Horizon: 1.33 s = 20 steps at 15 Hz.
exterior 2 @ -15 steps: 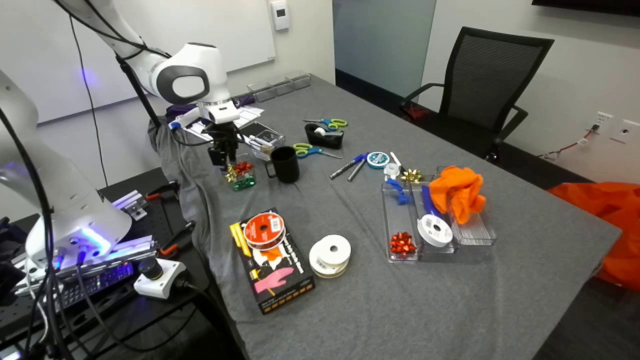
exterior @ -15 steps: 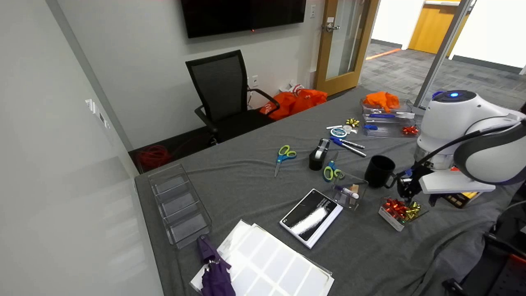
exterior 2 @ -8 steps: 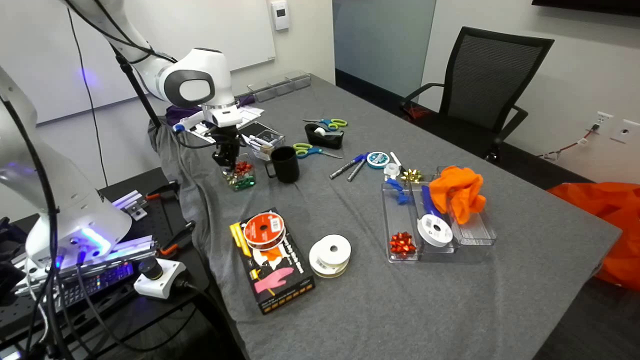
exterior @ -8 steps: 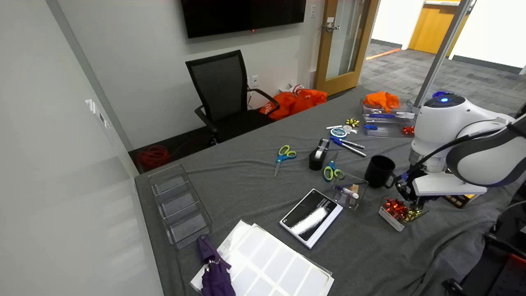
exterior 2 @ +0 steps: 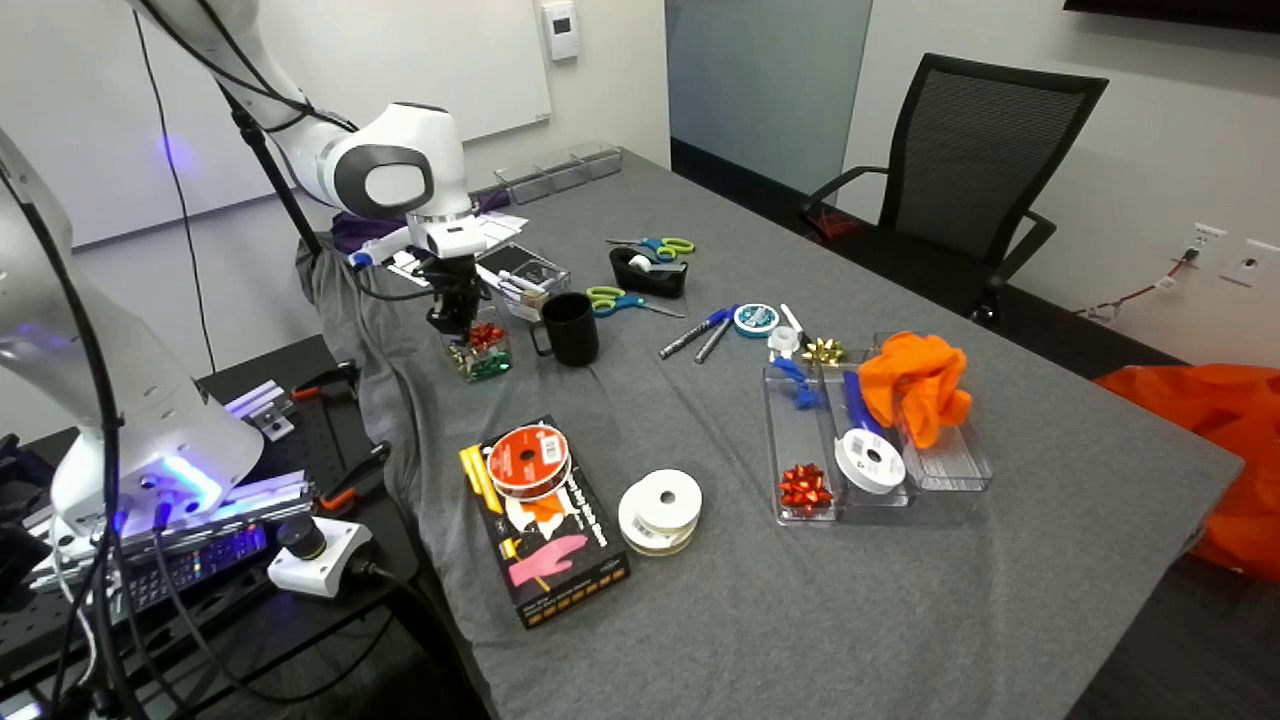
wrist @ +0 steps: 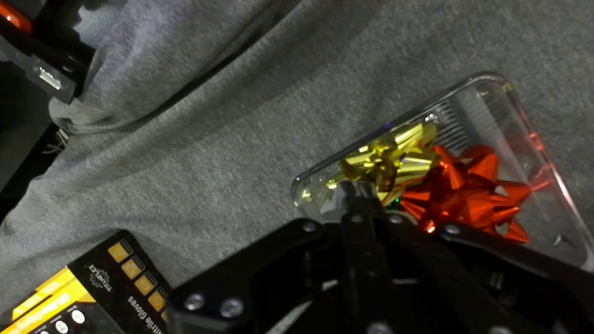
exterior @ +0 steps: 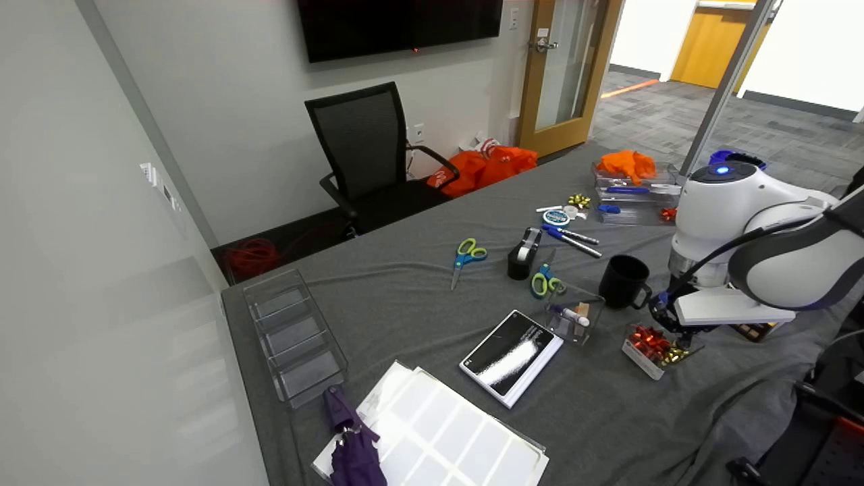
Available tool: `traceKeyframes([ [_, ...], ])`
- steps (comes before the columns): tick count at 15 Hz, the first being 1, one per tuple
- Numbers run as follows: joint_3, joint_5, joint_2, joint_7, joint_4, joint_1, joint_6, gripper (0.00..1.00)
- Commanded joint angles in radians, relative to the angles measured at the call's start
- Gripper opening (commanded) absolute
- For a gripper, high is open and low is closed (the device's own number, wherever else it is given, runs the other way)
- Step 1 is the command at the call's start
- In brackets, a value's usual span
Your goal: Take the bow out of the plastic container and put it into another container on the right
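Observation:
The bow (wrist: 394, 157) is shiny gold and lies in the plastic container (wrist: 485, 111), a small clear tub. A red bow (wrist: 473, 199) lies against it, with some green foil (exterior 2: 488, 367) in the same tub. My gripper (wrist: 356, 189) reaches down into the tub, its fingertips together at the gold bow's near edge. Whether a loop is pinched between them cannot be seen. On the right in an exterior view, clear bins (exterior 2: 785, 435) hold a red bow and other items, and a black glove box (exterior 2: 560, 560) carries a red spool. Which is the other container, I cannot tell.
Close to the tub stands a black mug (exterior 2: 570, 330), with a clear tub of markers (exterior: 574, 317) beyond. White spools (exterior 2: 660, 512) sit by the glove box. A spare gold bow (exterior 2: 824, 351) lies behind the bins. A black book (exterior: 511, 358) lies nearby.
The arm has come down, shifting slightly, so the fingers are now in the tub at the gold bow. Earlier apart, the fingers have closed together. The tub has not moved.

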Motion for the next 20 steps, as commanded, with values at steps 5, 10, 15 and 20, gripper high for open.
traceKeyframes([
  [5,0.030,0.162,-0.098,-0.170,-0.024,0.009,-0.019,0.00],
  [10,0.055,0.290,-0.175,-0.289,-0.031,0.009,-0.034,0.00],
  [15,0.062,0.329,-0.264,-0.386,-0.033,0.002,-0.138,0.00],
  [20,0.057,0.326,-0.353,-0.465,-0.029,-0.011,-0.249,0.00],
])
